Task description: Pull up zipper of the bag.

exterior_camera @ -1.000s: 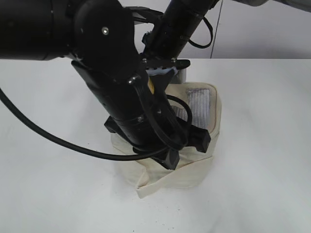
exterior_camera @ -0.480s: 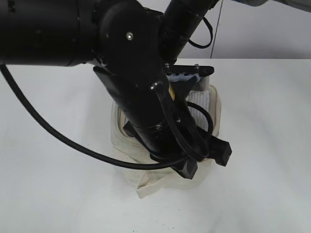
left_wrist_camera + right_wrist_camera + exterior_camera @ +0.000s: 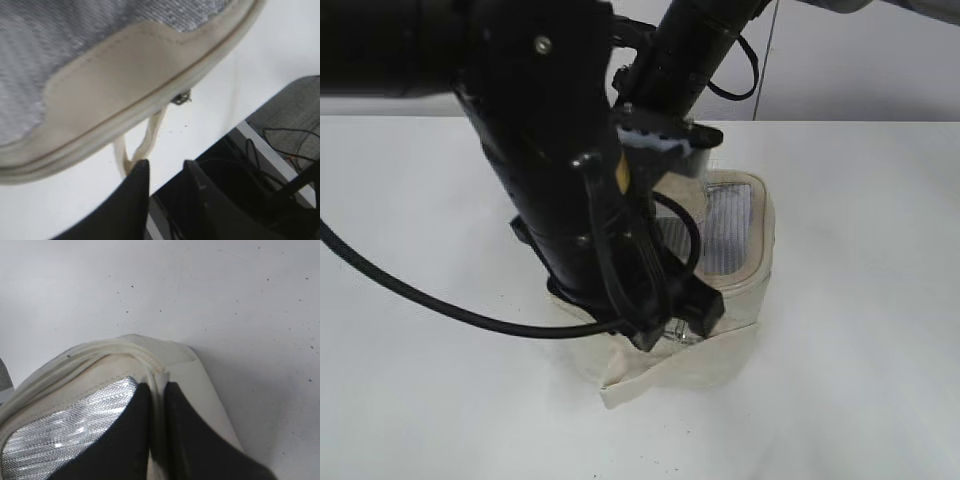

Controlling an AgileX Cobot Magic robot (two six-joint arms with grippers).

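Observation:
The cream-white bag (image 3: 740, 265) stands on the white table, its mesh-windowed lid (image 3: 728, 225) facing up. My left gripper (image 3: 677, 322) hangs at the bag's near edge. In the left wrist view its fingers (image 3: 166, 167) are apart and empty, just below the lid's rim. The zipper track (image 3: 125, 118) runs along that rim, with a small silver slider (image 3: 181, 97) on it. A cream strap loop (image 3: 146, 140) hangs down to the left fingertip. My right gripper (image 3: 157, 390) is shut on the lid's rim seam at the bag's far corner (image 3: 165, 357).
The white table (image 3: 860, 300) surrounds the bag. My bulky left arm (image 3: 560, 180) hides the bag's left half in the exterior view. A folded strap band (image 3: 650, 375) sticks out at the bag's near base. The table's edge and dark cables show in the left wrist view (image 3: 270, 135).
My left arm swung right over the bag, then back left; its gripper now sits at the bag's near edge. The right gripper has kept its hold at the far corner.

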